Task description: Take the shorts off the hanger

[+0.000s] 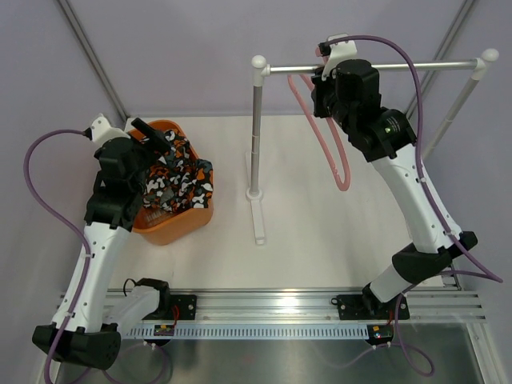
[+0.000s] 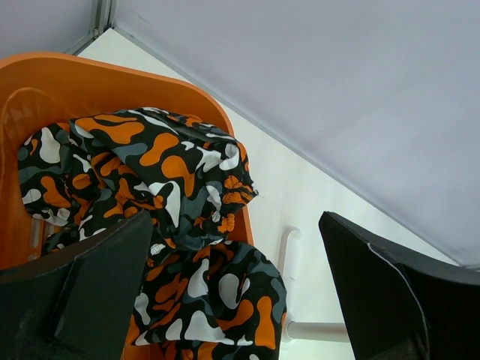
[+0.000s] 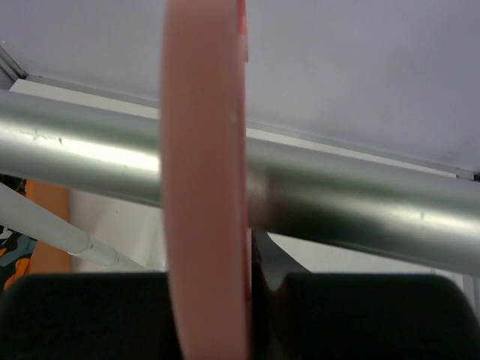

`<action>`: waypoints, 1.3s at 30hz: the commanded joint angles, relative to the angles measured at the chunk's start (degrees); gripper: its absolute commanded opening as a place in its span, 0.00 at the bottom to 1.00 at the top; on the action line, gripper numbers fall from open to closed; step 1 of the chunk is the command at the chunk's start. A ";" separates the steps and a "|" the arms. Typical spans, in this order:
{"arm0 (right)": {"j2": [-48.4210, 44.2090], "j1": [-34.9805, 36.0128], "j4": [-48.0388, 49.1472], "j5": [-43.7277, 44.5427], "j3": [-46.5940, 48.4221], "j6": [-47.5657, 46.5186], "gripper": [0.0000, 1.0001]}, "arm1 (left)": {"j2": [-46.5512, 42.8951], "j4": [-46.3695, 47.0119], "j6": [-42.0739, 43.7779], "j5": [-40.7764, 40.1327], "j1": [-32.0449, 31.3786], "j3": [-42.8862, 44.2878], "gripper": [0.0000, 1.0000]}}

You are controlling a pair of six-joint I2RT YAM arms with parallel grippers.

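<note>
The camouflage shorts (image 1: 180, 180) lie crumpled in an orange basket (image 1: 172, 228), with one end draped over its right rim. They also show in the left wrist view (image 2: 165, 172). My left gripper (image 1: 160, 142) is open just above the basket, with nothing between its fingers (image 2: 234, 225). The pink hanger (image 1: 343, 186) hangs bare from the silver rail (image 1: 400, 66). My right gripper (image 1: 324, 84) is up at the rail and shut on the hanger's hook (image 3: 202, 187), which crosses over the rail (image 3: 360, 206) between the black fingers (image 3: 82, 315).
The rail rests on a white post (image 1: 256, 136) with a foot (image 1: 258, 216) at the table's middle, and on a slanted post (image 1: 456, 104) at the right. The basket (image 2: 75, 75) stands at the left. Grey walls enclose the table.
</note>
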 commanded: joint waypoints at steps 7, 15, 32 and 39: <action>-0.84 -0.55 5.55 -0.12 -4.40 2.05 0.00 | -1.70 2.44 1.36 2.31 0.03 -1.33 0.99; -4.62 -0.55 6.96 -1.87 -10.81 4.07 0.02 | -3.28 2.17 1.19 4.07 0.03 -2.21 0.99; -11.39 -0.46 6.53 -1.26 -13.19 4.51 0.99 | -5.39 -3.36 5.84 9.87 0.03 3.41 0.99; -17.27 -0.55 6.00 -1.70 -18.02 5.83 0.99 | -7.50 -6.09 7.95 11.98 0.03 4.91 0.99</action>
